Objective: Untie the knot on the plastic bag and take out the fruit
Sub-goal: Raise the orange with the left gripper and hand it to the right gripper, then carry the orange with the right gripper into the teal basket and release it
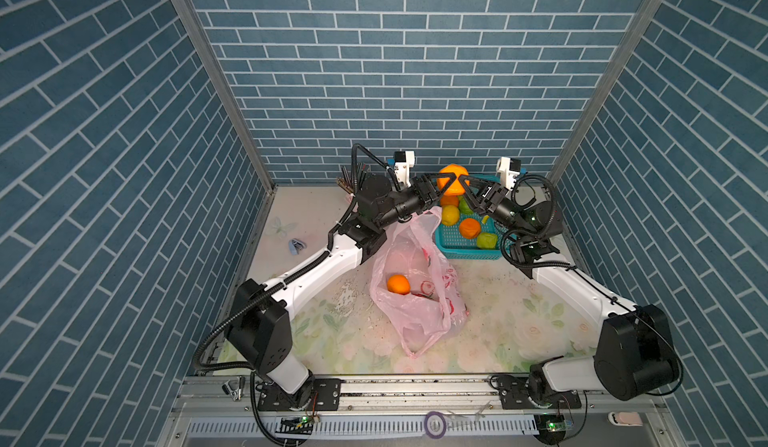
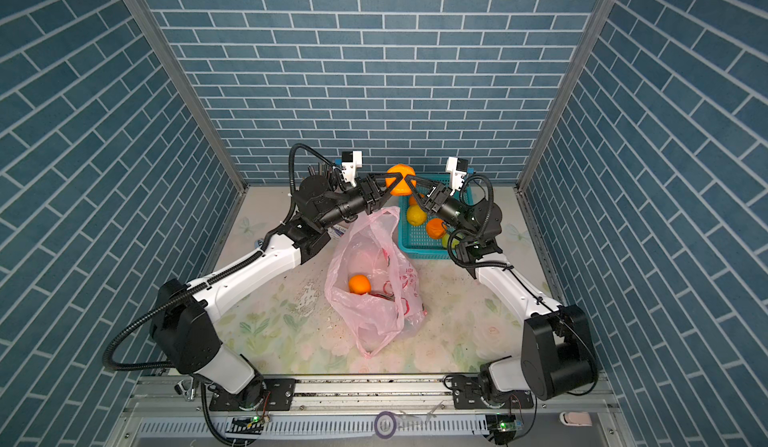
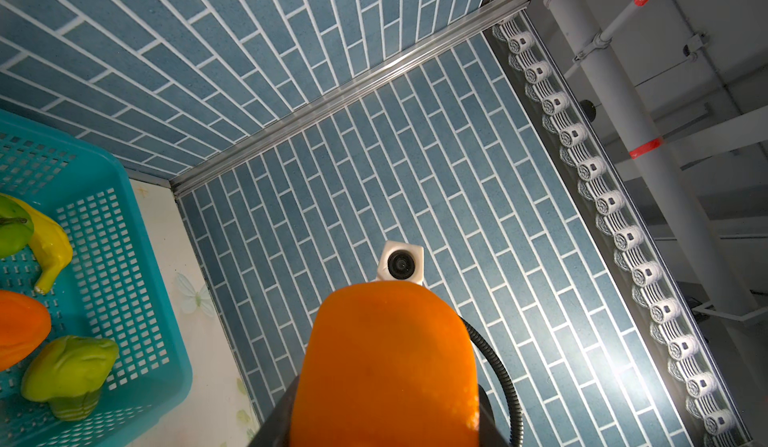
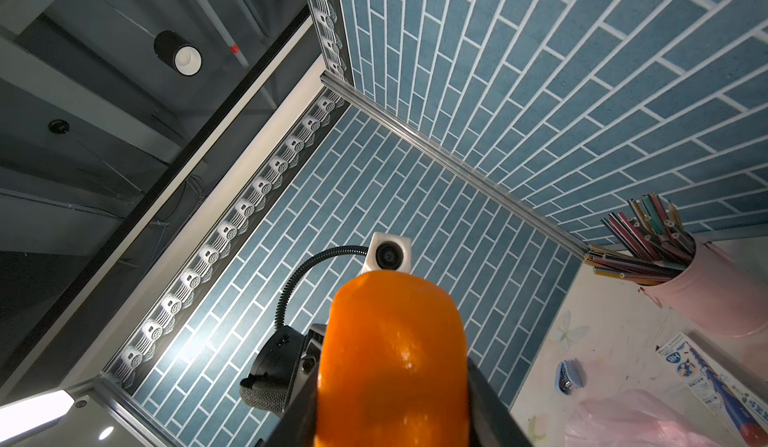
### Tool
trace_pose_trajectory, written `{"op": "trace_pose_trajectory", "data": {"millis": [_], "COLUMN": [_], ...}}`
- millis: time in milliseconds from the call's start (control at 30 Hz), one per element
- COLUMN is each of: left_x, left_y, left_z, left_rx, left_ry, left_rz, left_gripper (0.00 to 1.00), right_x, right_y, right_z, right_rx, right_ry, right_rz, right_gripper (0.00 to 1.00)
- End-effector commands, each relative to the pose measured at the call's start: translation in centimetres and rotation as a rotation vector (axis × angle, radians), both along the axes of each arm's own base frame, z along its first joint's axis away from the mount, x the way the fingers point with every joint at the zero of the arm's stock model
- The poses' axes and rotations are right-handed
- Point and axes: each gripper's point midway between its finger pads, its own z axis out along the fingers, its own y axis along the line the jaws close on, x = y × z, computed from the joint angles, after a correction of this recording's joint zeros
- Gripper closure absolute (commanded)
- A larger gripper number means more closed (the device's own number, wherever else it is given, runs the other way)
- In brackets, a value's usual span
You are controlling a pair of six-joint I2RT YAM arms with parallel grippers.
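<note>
Orange (image 3: 386,362) is gripped from two sides, with left gripper (image 1: 441,186) and right gripper (image 1: 468,187) both closed on it, and is held raised by the teal basket (image 1: 446,246). Plastic bag (image 1: 415,308) is laid open, unknotted, on the table (image 1: 498,320), and a second orange (image 1: 398,284) is seen inside. Lemon (image 1: 451,215) and green fruit (image 1: 487,240) are seen in the basket.

Both top views look steeply down from high at the front over the whole worktop (image 1: 498,299). Each wrist camera sits close behind its jaws, facing upward past the same orange (image 3: 386,362) between them.
</note>
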Motion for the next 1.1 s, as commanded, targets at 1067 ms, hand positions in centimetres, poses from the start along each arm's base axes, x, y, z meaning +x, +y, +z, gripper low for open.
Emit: {"op": "trace_pose_trajectory", "data": {"millis": [1067], "left_x": [-4.7], "left_y": [7.5], "left_z": [-7.9], "left_rx": [0.746], "left_ry": [-0.372], "left_rz": [0.116], "left_gripper": [0.11], "right_x": [8.8], "right_y": [-9.9], "right_z": [-14.4], "right_rx": [-0.337], "right_ry": [0.249], "right_rz": [-0.263], "right_gripper": [0.59]}}
